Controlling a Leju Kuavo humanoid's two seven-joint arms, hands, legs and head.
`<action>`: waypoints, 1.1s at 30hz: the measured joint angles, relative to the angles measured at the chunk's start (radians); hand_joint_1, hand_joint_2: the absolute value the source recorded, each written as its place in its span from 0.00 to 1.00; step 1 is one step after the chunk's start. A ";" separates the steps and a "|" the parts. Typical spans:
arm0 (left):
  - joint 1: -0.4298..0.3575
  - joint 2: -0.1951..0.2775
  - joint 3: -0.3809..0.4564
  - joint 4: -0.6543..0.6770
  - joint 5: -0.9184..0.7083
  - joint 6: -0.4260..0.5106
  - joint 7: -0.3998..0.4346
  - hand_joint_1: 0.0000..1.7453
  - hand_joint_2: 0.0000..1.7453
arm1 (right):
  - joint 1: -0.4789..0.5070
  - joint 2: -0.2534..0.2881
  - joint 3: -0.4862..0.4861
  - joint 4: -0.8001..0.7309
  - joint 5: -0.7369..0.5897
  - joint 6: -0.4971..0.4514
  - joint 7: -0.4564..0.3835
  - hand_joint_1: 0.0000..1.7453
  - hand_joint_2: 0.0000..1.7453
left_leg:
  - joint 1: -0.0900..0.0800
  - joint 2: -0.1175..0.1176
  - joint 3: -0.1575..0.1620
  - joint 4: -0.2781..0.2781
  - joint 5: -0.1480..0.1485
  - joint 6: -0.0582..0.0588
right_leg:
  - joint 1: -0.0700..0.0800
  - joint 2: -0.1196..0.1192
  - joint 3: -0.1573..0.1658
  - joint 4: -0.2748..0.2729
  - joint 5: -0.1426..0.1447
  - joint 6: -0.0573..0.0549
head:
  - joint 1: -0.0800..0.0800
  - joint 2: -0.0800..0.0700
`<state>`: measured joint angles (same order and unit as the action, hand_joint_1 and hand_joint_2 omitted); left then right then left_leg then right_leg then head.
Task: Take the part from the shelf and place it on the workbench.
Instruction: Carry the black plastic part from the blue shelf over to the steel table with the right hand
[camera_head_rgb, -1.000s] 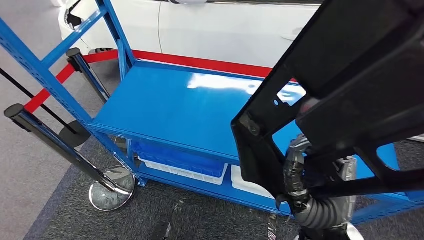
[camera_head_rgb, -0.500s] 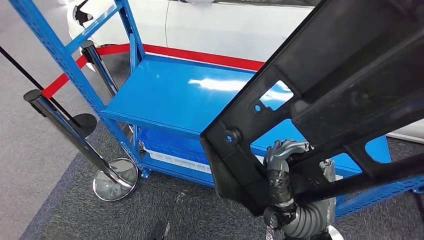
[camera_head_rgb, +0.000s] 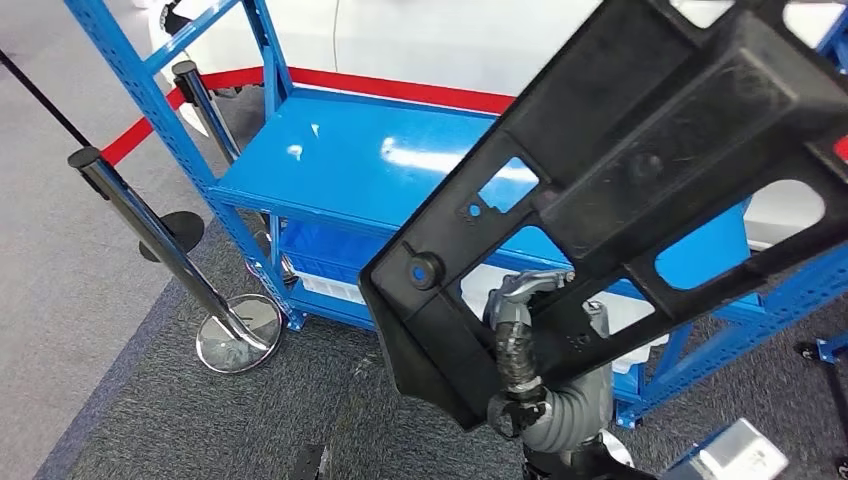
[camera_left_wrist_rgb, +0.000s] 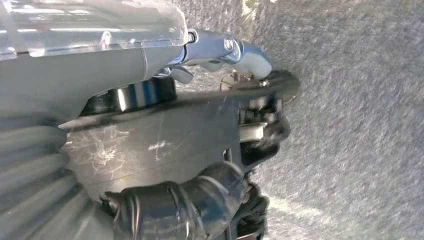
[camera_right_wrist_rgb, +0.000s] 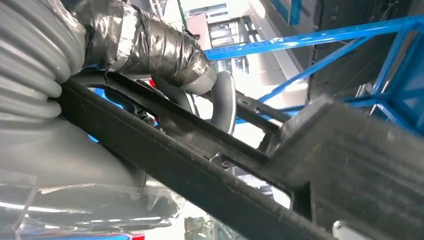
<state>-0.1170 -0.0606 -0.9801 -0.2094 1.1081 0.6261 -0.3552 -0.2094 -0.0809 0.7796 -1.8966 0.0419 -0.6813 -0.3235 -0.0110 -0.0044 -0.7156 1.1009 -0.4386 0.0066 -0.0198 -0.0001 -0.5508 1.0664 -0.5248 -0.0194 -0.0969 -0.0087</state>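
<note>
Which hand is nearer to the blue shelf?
Right, it seems. The right hand grips the black part close before the blue shelf; the left hand is over grey carpet.

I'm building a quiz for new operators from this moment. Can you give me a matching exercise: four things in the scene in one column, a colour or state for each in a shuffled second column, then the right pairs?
Things:
1. black part
2. shelf
3. barrier post
4. barrier belt

Colours or states:
A. red, stretched behind the shelf
B. blue, its top board bare and glossy
C. gripped by the right hand, up off the shelf
D. dark pole on a shiny round base on the floor

Pairs: 1-C, 2-B, 3-D, 4-A

Only the right hand grips the part.
</note>
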 joint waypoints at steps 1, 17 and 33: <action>0.000 0.000 0.003 0.000 -0.003 -0.003 0.013 0.00 1.00 | 0.001 0.003 0.000 0.003 0.015 -0.004 0.010 1.00 1.00 | 0.002 0.000 -0.013 0.048 -0.054 -0.005 | 0.002 -0.001 -0.011 0.000 0.011 -0.004 | -0.004 0.000; -0.026 0.002 0.007 0.000 -0.073 -0.054 -0.032 0.00 1.00 | 0.213 -0.059 -0.131 -0.160 0.072 -0.018 0.075 1.00 1.00 | -0.023 0.013 0.221 -0.165 -0.026 0.069 | 0.007 0.004 -0.143 0.091 -0.005 0.025 | -0.002 0.000; -0.029 0.004 0.002 0.000 -0.042 -0.048 -0.047 0.00 1.00 | 0.215 -0.027 -0.170 -0.147 0.002 -0.015 -0.015 1.00 1.00 | 0.011 0.009 -0.002 0.133 -0.151 -0.006 | -0.008 0.004 -0.052 0.018 0.033 0.002 | -0.003 0.000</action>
<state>-0.1464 -0.0570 -0.9778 -0.2098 1.0661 0.5781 -0.4019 0.0051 -0.1075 0.6096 -2.0432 0.0435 -0.6959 -0.3388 0.0005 0.0046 -0.7178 1.2344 -0.5891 0.0010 -0.0279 0.0040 -0.6026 1.0847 -0.4916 -0.0172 -0.0998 -0.0087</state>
